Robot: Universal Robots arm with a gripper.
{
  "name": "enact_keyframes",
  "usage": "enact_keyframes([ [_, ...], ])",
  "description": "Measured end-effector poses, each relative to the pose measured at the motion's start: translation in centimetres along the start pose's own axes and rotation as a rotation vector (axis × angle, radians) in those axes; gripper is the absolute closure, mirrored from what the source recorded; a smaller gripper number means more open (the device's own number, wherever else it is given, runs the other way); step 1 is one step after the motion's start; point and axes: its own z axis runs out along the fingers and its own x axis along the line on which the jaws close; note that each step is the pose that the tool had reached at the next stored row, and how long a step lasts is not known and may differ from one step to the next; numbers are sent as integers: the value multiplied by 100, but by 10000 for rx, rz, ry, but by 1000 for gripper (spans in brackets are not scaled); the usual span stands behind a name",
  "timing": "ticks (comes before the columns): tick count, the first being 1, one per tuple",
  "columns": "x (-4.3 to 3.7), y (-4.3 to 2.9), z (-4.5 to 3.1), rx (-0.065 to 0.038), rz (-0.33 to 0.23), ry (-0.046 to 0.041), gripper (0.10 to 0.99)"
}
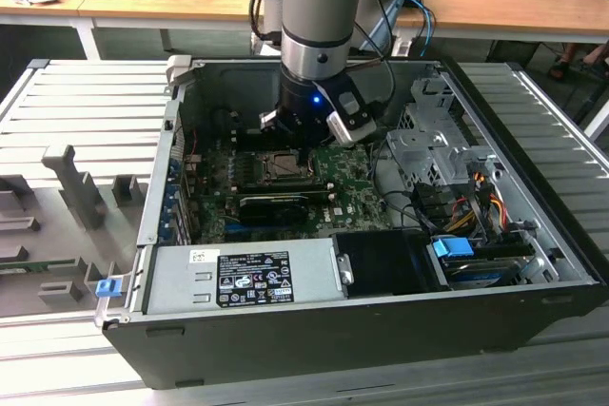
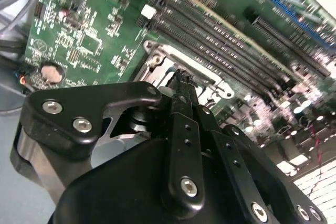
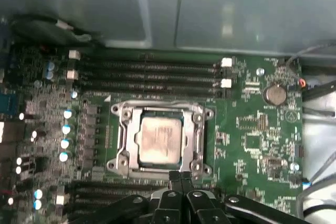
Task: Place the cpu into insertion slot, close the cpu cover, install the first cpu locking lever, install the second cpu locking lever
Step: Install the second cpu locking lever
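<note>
Cpu (image 3: 159, 139) lies in insertion slot (image 3: 127, 167), just beside shut pincer (image 3: 181, 178).

The exterior view looks down from in front and above into the open computer case (image 1: 362, 235), the arm at twelve o'clock. The first wrist view faces straight down, close over the motherboard (image 3: 252, 124). The second wrist view looks obliquely past the end effector (image 2: 181, 85). All three views share the insertion slot (image 3: 160, 139).

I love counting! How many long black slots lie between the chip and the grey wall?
4 long black slots, side by side, parallel to one cpu edge; none seem hidden.
</note>
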Motion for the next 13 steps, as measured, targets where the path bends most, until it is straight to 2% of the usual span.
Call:
enact_keyframes([
  [3,15,-53,2,0,-2,-1,980],
  [4,37,-59,26,-43,-179,32,980],
  [6,43,-62,45,-127,-230,37,980],
  [9,72,-66,60,-154,-230,26,980],
  [10,203,-71,67,-156,-233,25,980],
  [11,266,-75,67,-158,-234,21,980],
  [13,338,-71,68,-159,-239,19,980],
])
